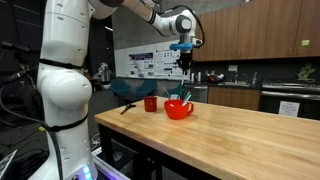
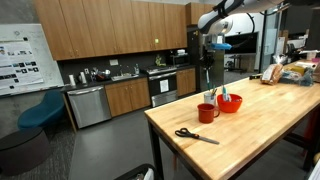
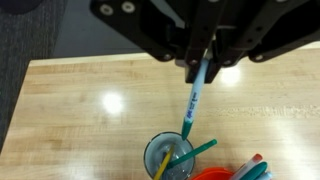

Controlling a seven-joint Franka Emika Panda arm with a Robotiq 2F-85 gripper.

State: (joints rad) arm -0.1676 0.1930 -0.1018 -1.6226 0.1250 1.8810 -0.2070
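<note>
Scissors (image 1: 125, 105) lying left, mug (image 1: 151, 103) and bowl (image 1: 179, 108) sitting right of them on the table (image 1: 250, 135). Gripper (image 3: 200, 68) is pinching the pen (image 3: 194, 95), which is hanging well above the clear cup. Best bet: lowering slowly, tip centred inside the rim, dodging the pens already standing there.

The surface (image 2: 255, 135) is a light butcher-block top. In the wrist view it carries a bright light reflection (image 3: 112, 102) at 9 o'clock. In an exterior view, wooden upper cabinets (image 2: 110, 25) run across 12 o'clock. Beneath them stand lower cabinets (image 2: 128, 97), a steel dishwasher (image 2: 88, 105) and a range (image 2: 162, 86). A poster board (image 2: 18, 45) hangs on the grey wall at 10 o'clock. A blue chair (image 2: 40, 112) stands at 9 o'clock. The floor (image 2: 110, 145) is dark grey.
</note>
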